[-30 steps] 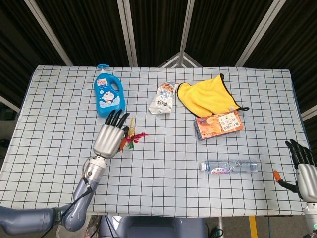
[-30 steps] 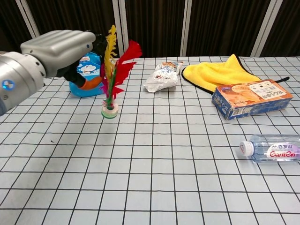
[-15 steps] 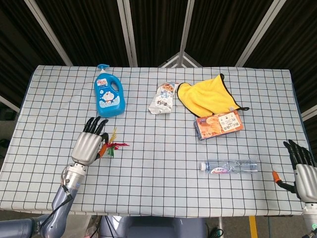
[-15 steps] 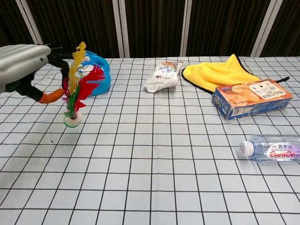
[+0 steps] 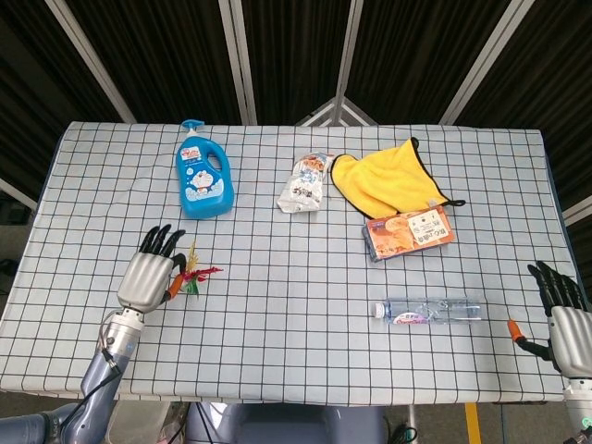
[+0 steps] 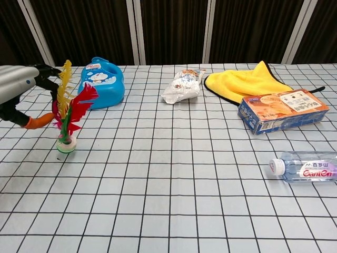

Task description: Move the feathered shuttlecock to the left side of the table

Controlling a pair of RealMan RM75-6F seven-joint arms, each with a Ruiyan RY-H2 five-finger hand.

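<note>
The feathered shuttlecock (image 5: 194,276), with red, yellow and green feathers and a white base, stands upright at the left front of the checked table (image 5: 305,361). My left hand (image 5: 148,277) holds it by the feathers, fingers behind them and thumb in front. In the chest view the shuttlecock (image 6: 67,113) has its base at or just above the cloth, and the left hand (image 6: 21,92) shows at the left edge. My right hand (image 5: 560,319) hangs off the table's right front corner with fingers apart and nothing in it.
A blue detergent bottle (image 5: 202,176) lies behind the shuttlecock. A snack packet (image 5: 305,182) and a yellow cloth (image 5: 384,178) lie at the back middle. An orange box (image 5: 408,232) and a lying water bottle (image 5: 427,310) are on the right.
My left hand has carried the shuttlecock leftward and toward the table's front edge, away from the blue bottle. The right hand has barely moved.
</note>
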